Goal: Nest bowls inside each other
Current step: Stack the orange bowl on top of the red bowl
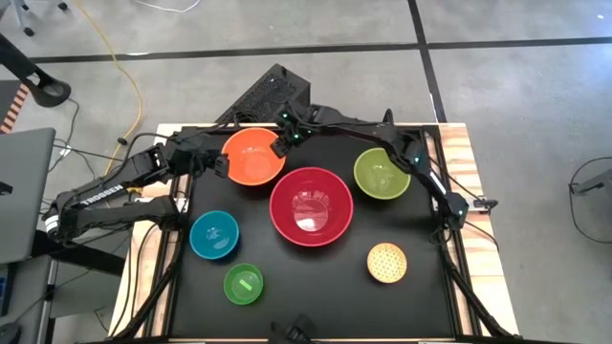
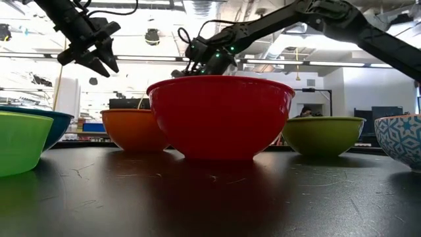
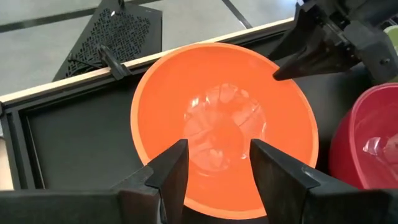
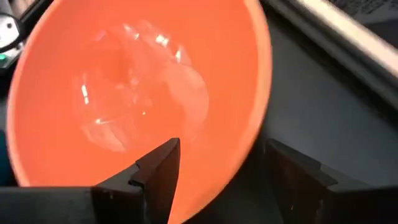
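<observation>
Open hands (image 1: 222, 164) flanking orange bowl (image 1: 252, 156)

The orange bowl (image 1: 253, 157) sits between both grippers, open above. The red bowl (image 1: 311, 204) crowds it beside the right gripper (image 1: 280, 145).

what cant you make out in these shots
- Low view: the red bowl hides the right side of the orange bowl.
- Low view: the picture's right edge cuts off the speckled bowl.
- Right wrist view: blur hides whether the right claw touches the orange bowl's rim.
</observation>
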Action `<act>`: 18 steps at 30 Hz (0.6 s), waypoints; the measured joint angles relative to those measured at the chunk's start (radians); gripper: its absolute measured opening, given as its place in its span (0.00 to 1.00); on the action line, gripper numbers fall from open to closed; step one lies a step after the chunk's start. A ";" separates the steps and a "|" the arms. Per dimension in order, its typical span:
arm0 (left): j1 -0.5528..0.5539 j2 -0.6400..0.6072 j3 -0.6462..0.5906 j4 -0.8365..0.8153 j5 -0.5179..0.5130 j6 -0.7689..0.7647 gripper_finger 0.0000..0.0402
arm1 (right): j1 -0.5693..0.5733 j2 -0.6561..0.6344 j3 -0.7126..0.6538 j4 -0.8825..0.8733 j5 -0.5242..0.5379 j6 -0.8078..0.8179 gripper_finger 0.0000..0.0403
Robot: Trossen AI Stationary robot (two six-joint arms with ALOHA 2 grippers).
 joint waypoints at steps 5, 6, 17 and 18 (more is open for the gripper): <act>0.000 0.000 0.000 -0.029 0.010 -0.023 0.40 | 0.014 0.023 0.005 -0.026 0.051 0.041 0.60; 0.000 0.000 0.000 -0.035 0.013 -0.025 0.40 | 0.017 0.023 0.006 -0.029 0.061 0.047 0.59; 0.000 0.000 0.000 -0.055 0.063 -0.036 0.40 | 0.032 0.047 0.005 -0.007 0.057 0.101 0.08; 0.000 0.000 0.000 -0.058 0.067 -0.036 0.40 | 0.027 0.047 0.005 0.008 0.049 0.116 0.05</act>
